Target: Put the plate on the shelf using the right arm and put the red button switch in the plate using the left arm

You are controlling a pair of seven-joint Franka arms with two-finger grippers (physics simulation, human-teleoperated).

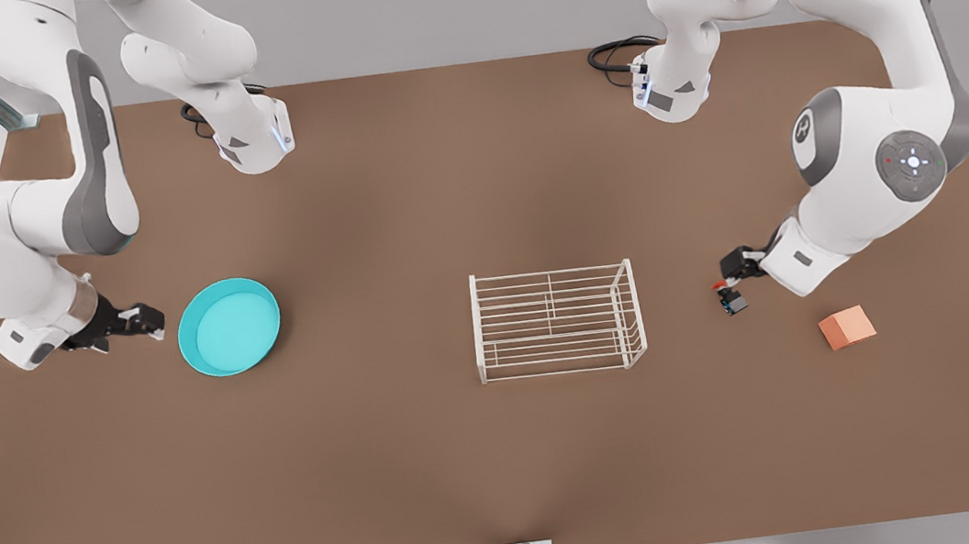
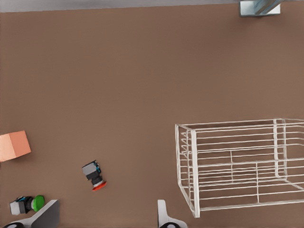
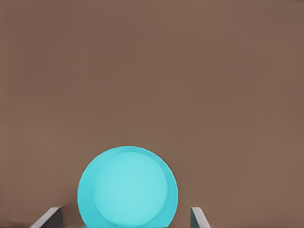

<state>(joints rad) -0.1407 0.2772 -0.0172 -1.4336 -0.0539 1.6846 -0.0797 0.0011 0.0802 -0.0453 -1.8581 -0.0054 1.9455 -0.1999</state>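
Right gripper (image 1: 147, 321) above table beside plate (image 1: 229, 326), fingers (image 3: 50, 217) spread wide, not yet straddling rim for grasp. Plate flat on tabletop (image 1: 434, 463). Shelf (image 1: 557, 320) mid-table, bare, awaiting plate. Left gripper (image 1: 736, 271) hovers by red button switch (image 1: 731, 295), fingers (image 2: 46, 214) wide, nothing held. Orange cube (image 1: 847, 327) beyond.

My two arms are glossy white with grey joint covers and round grey caps carrying small lights. Black cables loop at both bases, upper frame. Each tool is black.
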